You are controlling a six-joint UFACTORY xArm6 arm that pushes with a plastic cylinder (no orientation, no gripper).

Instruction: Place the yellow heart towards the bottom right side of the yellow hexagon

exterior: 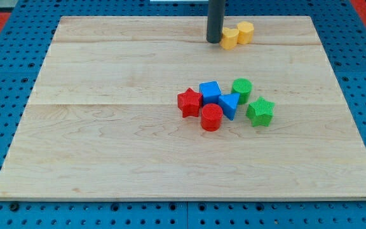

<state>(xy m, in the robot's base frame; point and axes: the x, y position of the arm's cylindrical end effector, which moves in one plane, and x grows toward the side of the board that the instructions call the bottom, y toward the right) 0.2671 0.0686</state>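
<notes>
Yellow heart sat at the board's top, touching the yellow hexagon's lower left. My tip stood against the heart's left side; it's a bare rod, no fingers to tell of.

Two small yellow plastic blocks lie flat near the top edge of the pale wooden board, a little to the view's right of its middle. The yellow heart sits lower and to the view's left; the yellow hexagon sits just above and to its right. They touch, or very nearly, side by side.
</notes>
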